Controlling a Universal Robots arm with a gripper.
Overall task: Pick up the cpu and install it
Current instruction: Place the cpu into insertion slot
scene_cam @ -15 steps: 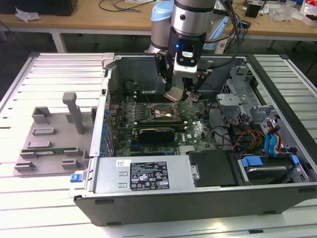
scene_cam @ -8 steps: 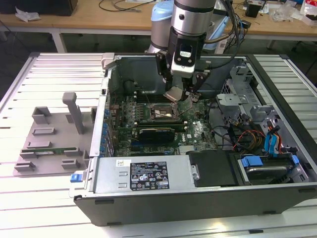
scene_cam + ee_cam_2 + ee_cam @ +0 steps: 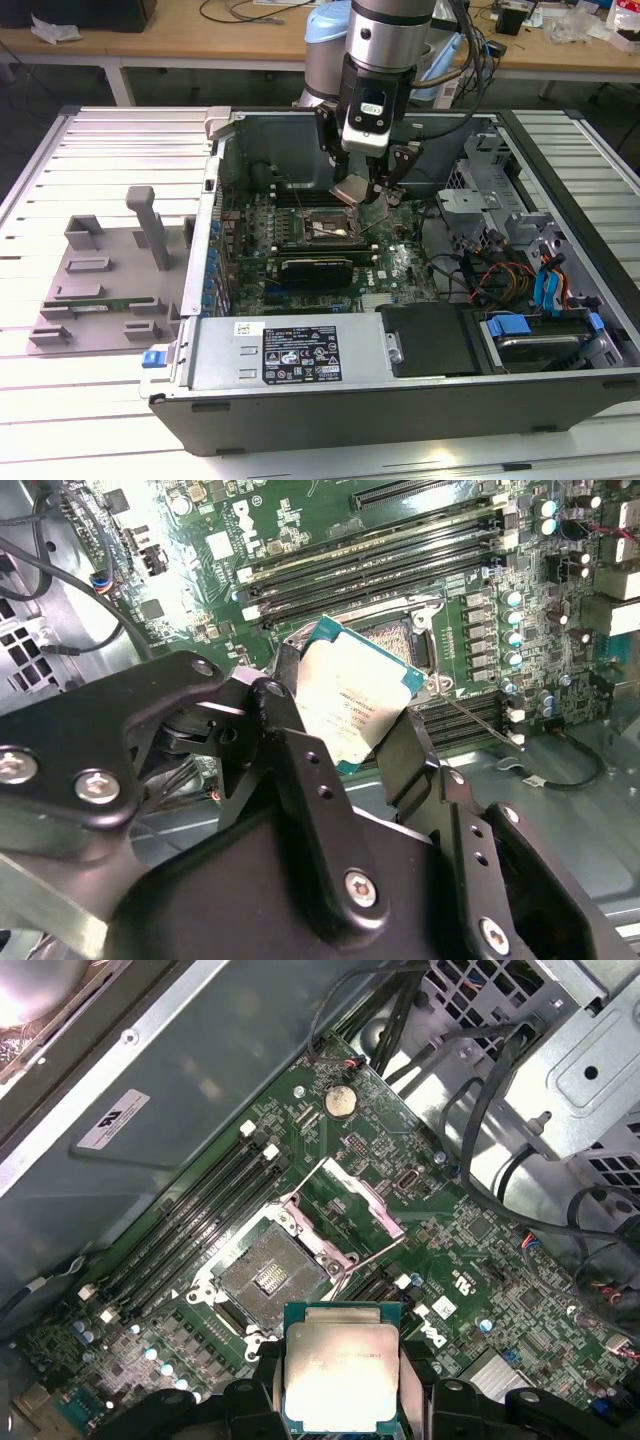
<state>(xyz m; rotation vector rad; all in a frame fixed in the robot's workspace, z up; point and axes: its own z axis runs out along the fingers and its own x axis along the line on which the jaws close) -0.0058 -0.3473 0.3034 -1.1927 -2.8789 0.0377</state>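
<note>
The gripper [image 3: 366, 185] is reaching down into the open case [image 3: 300, 350] and gripping the cpu [image 3: 352, 190] by two opposite edges, its fingers [image 3: 268, 1385] closed just to the chip's width and pressing on nothing else. In the first wrist view the cpu [image 3: 340, 1370] is sitting between the fingertips with its metal plate facing the camera, so the contact side is likely facing the board [image 3: 480, 1230]. Holding it by the rim is probably keeping the pads off both faces. In the second wrist view the cpu [image 3: 352, 705] is showing tilted against the board lines behind it, and the gripper [image 3: 345, 730] is clamping the part nearest the wrist, leaving the far corners free.

The chip is hanging in the air above the board, not touching it, near the socket [image 3: 265, 1275] but off to one side of it rather than squarely over it. The socket is lying bare, with its frame [image 3: 365, 1198] swung up and the lever [image 3: 372, 1257] released, which seems to be why the pin field is exposed and ready to receive the chip. In the exterior view a grey tray [image 3: 100, 270] is resting on the table [image 3: 100, 140] at the exterior view's left, well apart from the case. I am judging the pick as done and the seating as not yet done
</note>
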